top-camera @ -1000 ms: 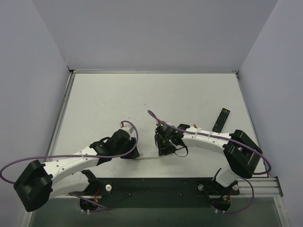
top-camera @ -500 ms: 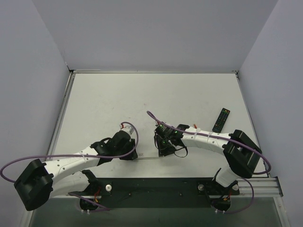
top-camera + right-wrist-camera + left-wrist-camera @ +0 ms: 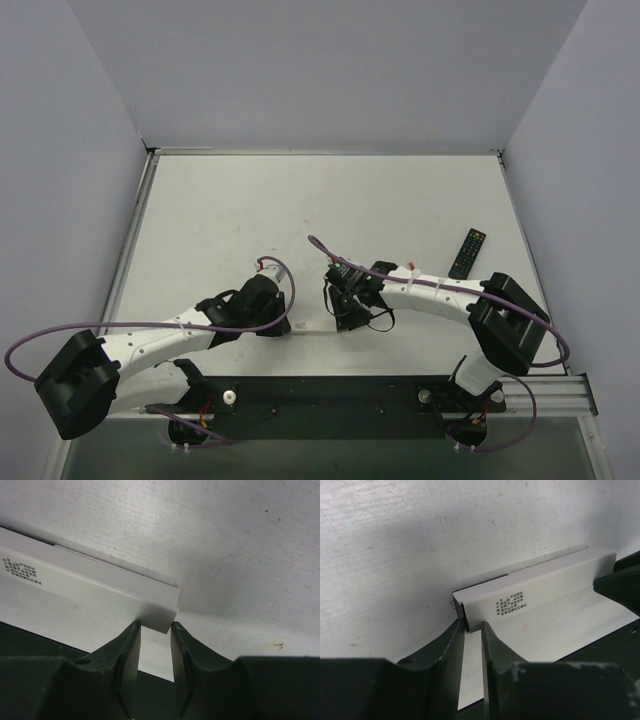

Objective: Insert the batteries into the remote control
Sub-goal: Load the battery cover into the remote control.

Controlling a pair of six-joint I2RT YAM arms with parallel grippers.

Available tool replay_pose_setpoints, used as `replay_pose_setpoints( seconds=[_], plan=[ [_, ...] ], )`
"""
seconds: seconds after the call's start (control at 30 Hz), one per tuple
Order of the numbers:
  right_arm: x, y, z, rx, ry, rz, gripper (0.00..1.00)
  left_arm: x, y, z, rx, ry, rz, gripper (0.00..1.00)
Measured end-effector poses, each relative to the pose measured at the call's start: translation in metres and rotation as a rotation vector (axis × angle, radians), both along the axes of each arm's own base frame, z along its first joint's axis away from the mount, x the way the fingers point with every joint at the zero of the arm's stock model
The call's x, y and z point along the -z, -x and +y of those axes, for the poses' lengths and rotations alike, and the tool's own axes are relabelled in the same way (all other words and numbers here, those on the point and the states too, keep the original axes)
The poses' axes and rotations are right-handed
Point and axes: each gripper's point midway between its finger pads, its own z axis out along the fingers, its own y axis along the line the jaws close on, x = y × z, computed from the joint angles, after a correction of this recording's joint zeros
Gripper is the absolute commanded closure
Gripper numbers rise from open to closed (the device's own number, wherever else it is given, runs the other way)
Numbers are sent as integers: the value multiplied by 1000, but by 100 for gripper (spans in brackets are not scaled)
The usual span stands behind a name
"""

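The white bar (image 3: 313, 331) lies near the table's front edge, spanning the gap between my two grippers. In the left wrist view its end, a white bar (image 3: 545, 590) with a small printed patch and a dark strip at the end face, sits right at my left gripper (image 3: 473, 626). That gripper is closing, and its tips straddle the bar's near corner. My right gripper (image 3: 155, 625) is closing on the other end of the bar, one finger on each side of that corner. No batteries are in view.
A black remote (image 3: 467, 253) with coloured buttons lies at the right of the table, beyond the right arm. The table's dark front rail (image 3: 330, 392) runs just below both grippers. Grey walls close in the left, back and right sides.
My left jaws have closed to a narrow slit at the bar's end. Both arms have shifted only slightly, and the bar stays where it was.
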Motion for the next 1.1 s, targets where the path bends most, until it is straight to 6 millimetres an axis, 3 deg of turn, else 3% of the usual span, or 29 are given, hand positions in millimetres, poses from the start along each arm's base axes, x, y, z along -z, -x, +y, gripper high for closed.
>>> replay_pose_setpoints(
  seconds=[0.67,0.8,0.97,1.1],
  plan=[
    [0,5,-3,-77,86,29,79,-1,-2,-2,-1,50,-34,77],
    [-1,-2,-4,-46,74,29,79,-1,-2,-4,2,60,-35,77],
    [-2,-25,-3,26,29,6,79,-1,-1,-5,1,69,-25,75],
    [-1,-35,0,46,3,-5,79,-1,-2,-4,-16,77,-17,66]
  ],
)
